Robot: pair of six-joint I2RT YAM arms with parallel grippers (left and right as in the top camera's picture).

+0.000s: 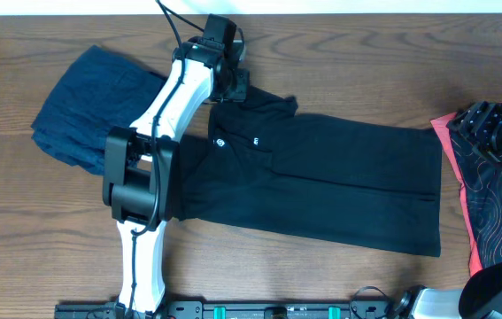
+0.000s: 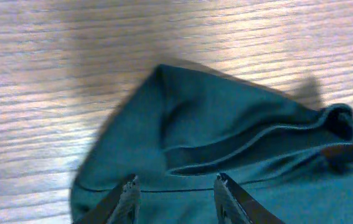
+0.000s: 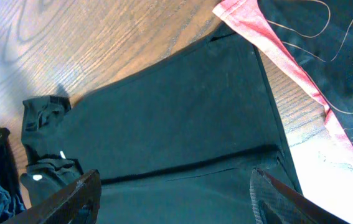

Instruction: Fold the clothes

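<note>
Plainly, the shirt [image 1: 339, 177] lay stretched across the middle of the table [image 1: 366, 53], collar end toward the left arm. It looked folded in along its length, with one sleeve [image 2: 226, 118] bunched at the far corner. The left gripper [image 2: 176, 183] hung just over that sleeve with its jaws part-way apart. Nothing I could see was pinched between them, and the cloth ran flat under the gap. The right gripper [image 3: 176, 176] stood wide and empty at the hem end, by the patterned garment [image 1: 498, 204].

The main risk was a shallow bite. Closing on only the sleeve's top layer would lift a flap and leave the rest rumpled. A deep bite could err the other way, catching the body panel below and dragging the whole shirt askew, since nothing pinned the hem. The navy garment [image 1: 82, 106] lay close beside the collar end, partly under the arm, so a sweeping elbow might snag it. On the other side, the right gripper reaching for the hem could pick up the patterned garment's coral edge, which lay just beside the shirt.
</note>
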